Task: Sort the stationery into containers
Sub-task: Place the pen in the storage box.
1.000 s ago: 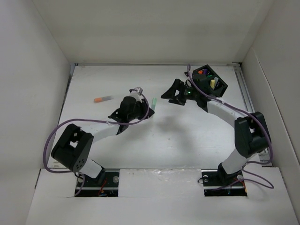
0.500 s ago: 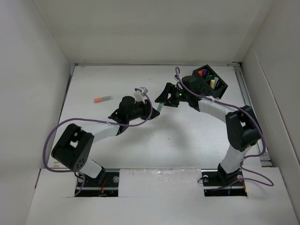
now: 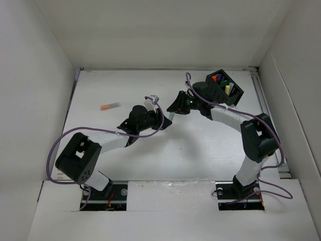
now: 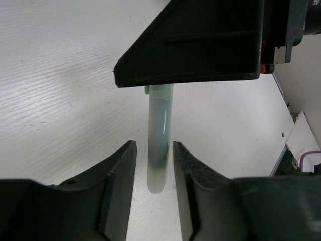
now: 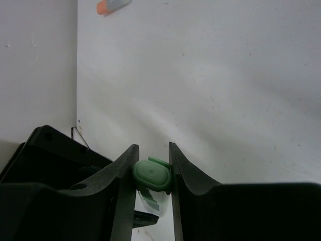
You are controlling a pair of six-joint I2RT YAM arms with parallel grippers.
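Note:
A green-capped marker (image 3: 169, 116) with a pale translucent body hangs between both grippers above the middle of the table. My right gripper (image 5: 152, 146) is shut on its green cap (image 5: 152, 175). In the left wrist view the marker (image 4: 159, 135) stands between the fingers of my left gripper (image 4: 153, 144), which is open, with a thin gap on each side. The right gripper's black body (image 4: 200, 45) covers the marker's top end there. An orange-capped marker (image 3: 110, 106) lies on the table at the far left. The black container (image 3: 224, 85) stands at the far right with several markers inside.
White walls close in the table on the left, back and right. The orange-capped marker (image 5: 113, 5) also shows at the top left of the right wrist view. Purple cables loop along both arms.
The right arm has swung left to meet the left gripper, and its jaws have closed on the marker's green cap. The left gripper's jaws have parted slightly from the marker's body.

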